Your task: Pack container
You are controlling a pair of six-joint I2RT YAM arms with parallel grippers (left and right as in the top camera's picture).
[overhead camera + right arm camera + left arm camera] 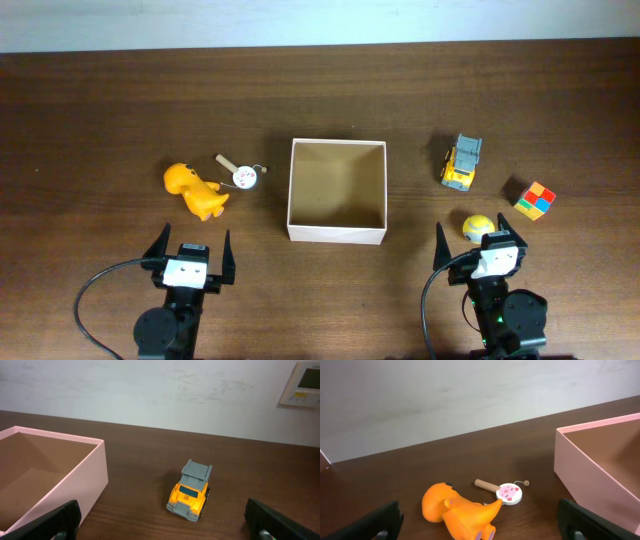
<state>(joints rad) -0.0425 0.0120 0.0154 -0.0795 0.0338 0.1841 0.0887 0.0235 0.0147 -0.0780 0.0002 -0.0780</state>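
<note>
The container [336, 234], a shallow square box with pale pink walls and a tan cardboard floor, sits open-topped in the middle of the dark wooden table [100, 110], and nothing lies inside it. To its left, well clear of the wall, an orange toy dinosaur [195, 190] lies on the tabletop, and just beside it, between dinosaur and box, rests a small wooden-handled rattle drum [241, 173] with a pink face on its white disc; the disc nearly meets the dinosaur's tail, though I cannot tell whether they touch. On the far side of the box stands a yellow toy truck [461, 163] with a grey bed, its cab facing the arms. Further right a multicoloured cube [534, 200] sits tilted on the wood, and nearer the edge is a yellow ball [476, 225], partly hidden by the arm just in front of it. The left gripper [196, 240] hovers at the near edge, just in front of the dinosaur, jaws spread wide and holding nothing. The right gripper [480, 240] waits likewise, right in front of the ball, jaws gaping wide with nothing between them. From its wrist camera a beige control panel [304, 382] shows on the white wall beyond.
</note>
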